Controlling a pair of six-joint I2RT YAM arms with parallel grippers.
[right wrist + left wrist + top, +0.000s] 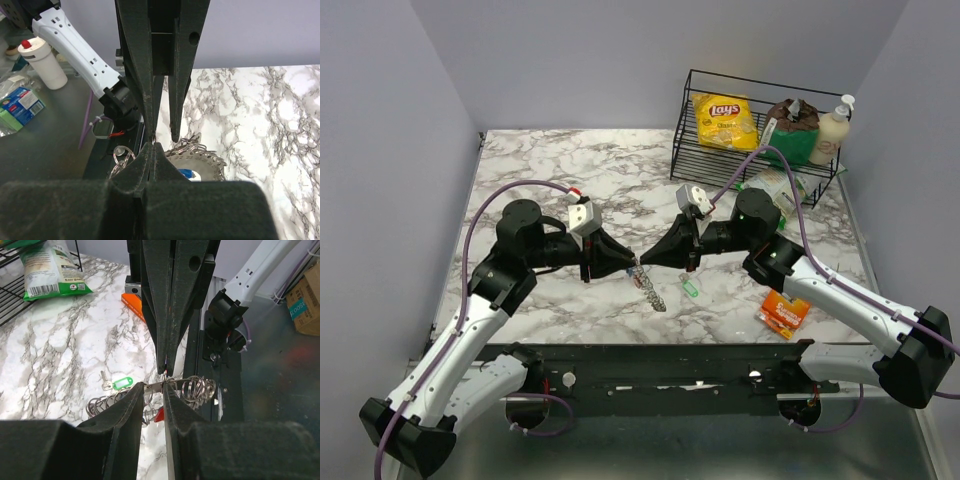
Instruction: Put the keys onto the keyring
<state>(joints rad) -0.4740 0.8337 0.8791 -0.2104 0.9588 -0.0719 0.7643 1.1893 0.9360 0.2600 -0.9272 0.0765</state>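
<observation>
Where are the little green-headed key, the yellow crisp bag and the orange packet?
Small pale green-headed key [121, 384], left wrist view, green head.
Yellow crisp bag [723, 120], top view, middle of front.
Flat orange snack packet [784, 312], top view, its middle.

table [540, 180]: white marble, grey veins | green key [121, 384]: pale green head | keyring [207, 161]: silver-grey | snack packet [784, 312]: orange | chip bag [723, 120]: yellow | rack [685, 130]: black

Left claw [153, 388] narrowly parted; right claw [152, 146] pinched; tips meeting.
</observation>
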